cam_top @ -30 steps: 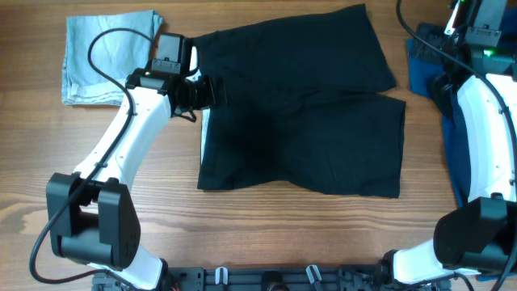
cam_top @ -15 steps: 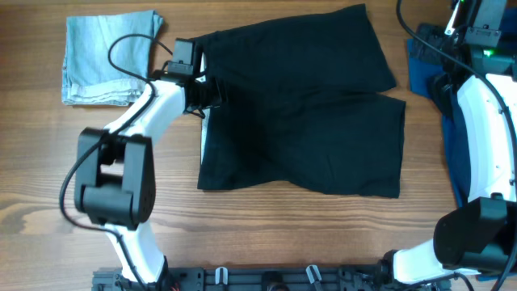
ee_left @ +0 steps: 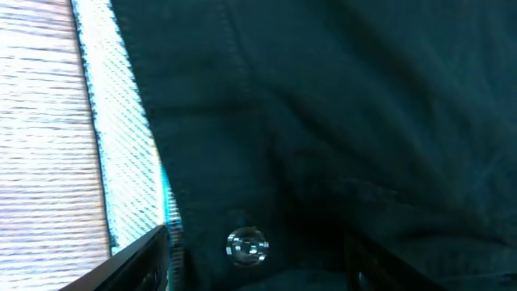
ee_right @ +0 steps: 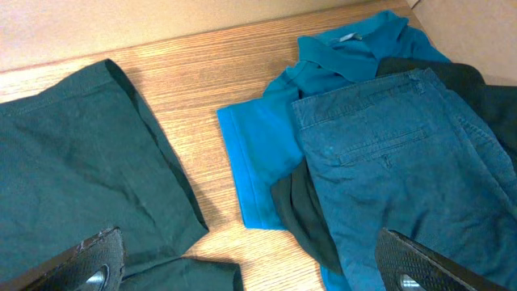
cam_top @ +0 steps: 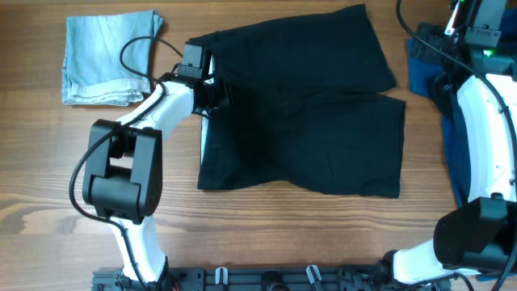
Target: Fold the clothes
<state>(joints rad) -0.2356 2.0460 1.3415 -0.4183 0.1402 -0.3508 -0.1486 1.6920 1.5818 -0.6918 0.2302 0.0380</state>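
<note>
The clothes, a pair of black shorts (cam_top: 307, 113), lie flat in the middle of the table with the waistband on the left and both legs pointing right. My left gripper (cam_top: 215, 92) is down on the waistband's upper part. In the left wrist view its jaws (ee_left: 254, 263) stand apart astride the dark cloth. The silver button (ee_left: 246, 246) and the grey lining (ee_left: 129, 170) show between and beside them. My right gripper (ee_right: 250, 263) hangs open over the table's far right, with nothing between its fingers. One shorts leg (ee_right: 81, 178) lies to its left.
A folded pale-blue denim piece (cam_top: 109, 58) lies at the back left. A heap of blue and black cloth (cam_top: 424, 69) sits at the far right, under the right arm (cam_top: 485, 105). Blue denim trousers (ee_right: 388, 145) lie on top of that heap.
My left arm has swung in, carrying the gripper right and slightly back onto the waistband. Its jaws have narrowed. The right arm and the shorts have not moved.
</note>
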